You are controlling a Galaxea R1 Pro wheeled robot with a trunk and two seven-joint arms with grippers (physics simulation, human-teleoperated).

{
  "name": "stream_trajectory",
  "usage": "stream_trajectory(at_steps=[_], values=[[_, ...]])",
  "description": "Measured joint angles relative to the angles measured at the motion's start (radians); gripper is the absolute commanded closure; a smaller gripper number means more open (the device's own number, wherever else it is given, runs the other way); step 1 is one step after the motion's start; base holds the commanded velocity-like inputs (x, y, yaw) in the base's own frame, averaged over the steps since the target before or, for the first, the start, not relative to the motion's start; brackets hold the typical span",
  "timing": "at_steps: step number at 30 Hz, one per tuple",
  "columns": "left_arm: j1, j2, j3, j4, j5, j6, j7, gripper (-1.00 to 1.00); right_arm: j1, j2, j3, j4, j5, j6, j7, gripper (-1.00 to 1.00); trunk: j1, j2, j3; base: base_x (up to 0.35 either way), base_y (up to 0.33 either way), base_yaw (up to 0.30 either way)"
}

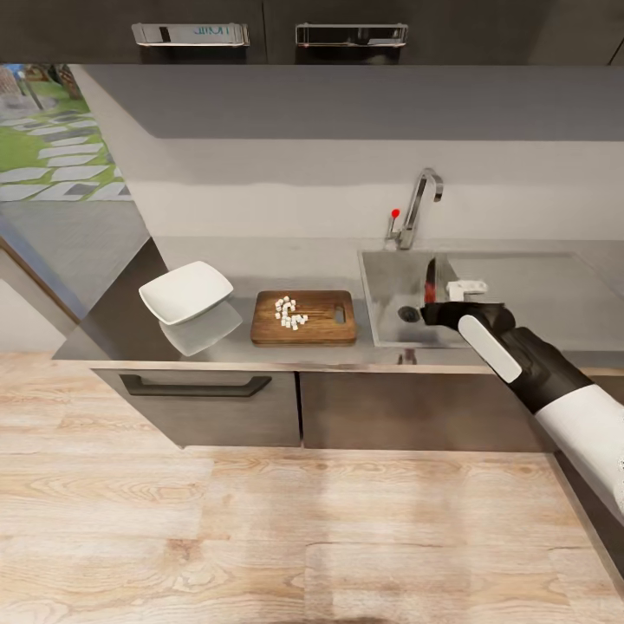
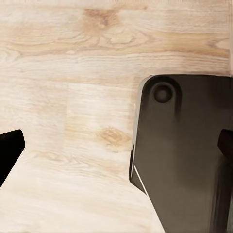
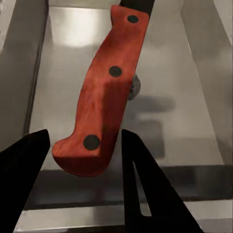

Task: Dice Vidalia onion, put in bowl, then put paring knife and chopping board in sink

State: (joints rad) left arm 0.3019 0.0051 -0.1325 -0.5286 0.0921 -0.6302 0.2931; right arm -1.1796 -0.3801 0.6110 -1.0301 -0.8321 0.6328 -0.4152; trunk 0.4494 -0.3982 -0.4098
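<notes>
Steel countertop (image 1: 260, 355): chopping board (image 1: 304, 317) with diced onion (image 1: 290, 313) beside the sink (image 1: 386, 290); bowl (image 1: 185, 291) near its left end. Right gripper (image 3: 85, 145) over the sink, fingers apart, paring knife (image 3: 104, 92) between them (contact unclear). Left gripper (image 2: 116, 145) spread over floor. No legible writing.

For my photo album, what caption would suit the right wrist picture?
Red-handled paring knife between the right gripper's fingers, above the steel sink.
</notes>
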Motion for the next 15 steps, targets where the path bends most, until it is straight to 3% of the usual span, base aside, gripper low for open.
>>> stream_trajectory(at_steps=[3, 7, 10, 15], values=[[0.0, 0.0, -0.003, -0.002, -0.01, 0.0, 0.0, -1.0, 0.0, 0.001, 0.001, 0.038, 0.002, -0.027, 0.04, 1.0, 0.0, 0.0, 0.0, 0.0, 0.0, 0.0], [0.0, 0.002, -0.003, -0.002, -0.013, 0.0, -0.001, -1.0, 0.0, 0.007, 0.003, 0.111, -0.001, -0.12, 0.084, 1.0, 0.0, 0.0, 0.0, 0.004, 0.0, 0.0], [0.0, 0.002, -0.004, -0.001, -0.015, 0.001, -0.002, -1.0, 0.0, 0.006, 0.003, 0.149, 0.003, -0.131, 0.167, 1.0, 0.0, 0.0, 0.0, 0.078, 0.0, 0.0], [0.0, 0.002, -0.005, 0.001, -0.028, 0.001, -0.002, -1.0, 0.0, 0.007, 0.004, 0.17, 0.005, -0.133, 0.193, 1.0, 0.0, 0.0, 0.0, 0.137, 0.0, 0.0]])
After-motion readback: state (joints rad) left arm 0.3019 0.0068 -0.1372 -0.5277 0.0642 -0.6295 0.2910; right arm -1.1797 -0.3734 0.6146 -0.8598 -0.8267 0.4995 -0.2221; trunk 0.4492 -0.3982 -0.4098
